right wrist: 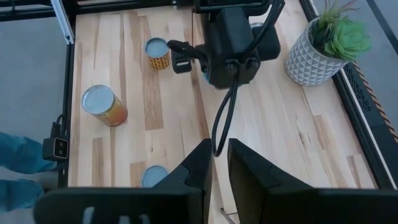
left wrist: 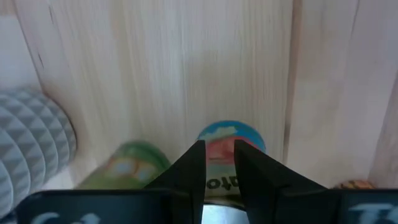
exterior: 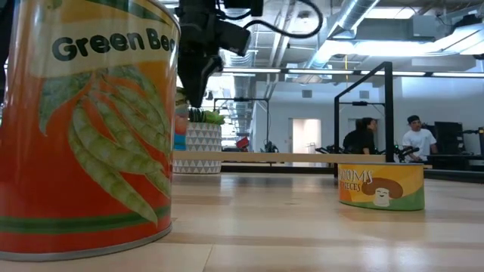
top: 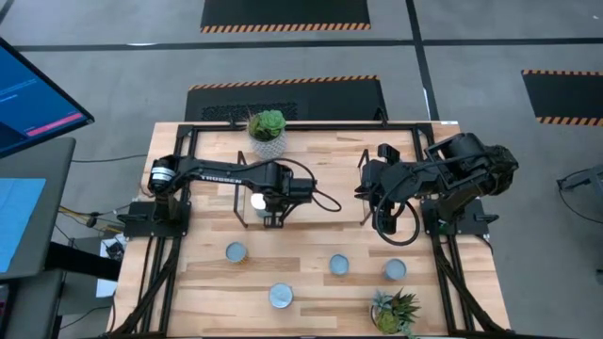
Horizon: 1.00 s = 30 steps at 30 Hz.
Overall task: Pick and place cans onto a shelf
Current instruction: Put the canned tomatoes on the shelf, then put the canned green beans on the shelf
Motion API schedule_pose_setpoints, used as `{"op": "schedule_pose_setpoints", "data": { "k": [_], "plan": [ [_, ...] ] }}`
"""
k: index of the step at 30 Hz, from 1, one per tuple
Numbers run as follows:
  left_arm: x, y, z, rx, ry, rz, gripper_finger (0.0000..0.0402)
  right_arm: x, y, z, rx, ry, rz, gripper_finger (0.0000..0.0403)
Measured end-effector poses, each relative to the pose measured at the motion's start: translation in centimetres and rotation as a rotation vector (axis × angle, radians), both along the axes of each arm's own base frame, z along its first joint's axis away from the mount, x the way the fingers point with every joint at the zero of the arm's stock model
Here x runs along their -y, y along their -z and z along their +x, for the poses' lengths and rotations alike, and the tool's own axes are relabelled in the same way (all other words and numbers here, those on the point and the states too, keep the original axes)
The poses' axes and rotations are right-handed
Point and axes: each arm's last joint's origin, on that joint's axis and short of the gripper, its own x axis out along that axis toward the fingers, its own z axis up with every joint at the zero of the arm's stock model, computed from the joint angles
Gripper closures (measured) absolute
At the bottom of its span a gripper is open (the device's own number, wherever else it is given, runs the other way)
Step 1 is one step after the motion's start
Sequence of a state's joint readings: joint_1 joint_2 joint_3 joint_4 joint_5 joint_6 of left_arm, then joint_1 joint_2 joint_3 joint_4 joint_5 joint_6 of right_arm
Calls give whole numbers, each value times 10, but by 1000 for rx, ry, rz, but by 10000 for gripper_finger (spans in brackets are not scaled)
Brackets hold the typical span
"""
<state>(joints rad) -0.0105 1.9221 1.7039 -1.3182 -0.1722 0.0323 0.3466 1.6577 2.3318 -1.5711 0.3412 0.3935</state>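
Note:
My left gripper (top: 262, 200) points straight down over the shelf (exterior: 302, 158), nearly shut, close to a can with a red and blue label (left wrist: 219, 163). In the low view its fingers (exterior: 197, 94) hang well above the board. A green can (left wrist: 127, 165) stands beside it. Several cans with pale tops stand on the table nearer the front: (top: 236, 252), (top: 281, 297), (top: 339, 266), (top: 395, 270). My right gripper (right wrist: 219, 152) hangs high over the table's right part (top: 367, 185), a narrow gap between its fingers and nothing in it. My left gripper comes at the can from above, fingers pointing down, close together. The fingers do not hold the can. The can is upright below them. Whether its bottom rests on the board I cannot tell.
A white patterned pot with a succulent (top: 268, 132) stands just beyond the shelf, close to my left gripper (left wrist: 31, 143). A spiky plant (top: 396, 313) sits at the front right. In the low view a large green-beans can (exterior: 83, 128) fills the left. People stand far behind the table.

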Motion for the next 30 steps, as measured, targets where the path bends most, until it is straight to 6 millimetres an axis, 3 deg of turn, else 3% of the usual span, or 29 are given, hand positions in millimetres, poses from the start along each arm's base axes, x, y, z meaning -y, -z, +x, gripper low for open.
{"op": "schedule_pose_setpoints", "data": {
  "k": [7,21,26,30],
  "plan": [
    [-1,0,-8,-78,-30,0,329,0,0,0,0,0,0,328],
    [-5,-4,-8,-53,-32,126,329,0,0,0,0,-1,0,328],
    [1,-37,-7,28,-53,118,329,0,0,0,1,-1,0,328],
    [17,-74,-13,68,-77,-56,329,0,0,0,0,-1,0,328]
  ]
}}
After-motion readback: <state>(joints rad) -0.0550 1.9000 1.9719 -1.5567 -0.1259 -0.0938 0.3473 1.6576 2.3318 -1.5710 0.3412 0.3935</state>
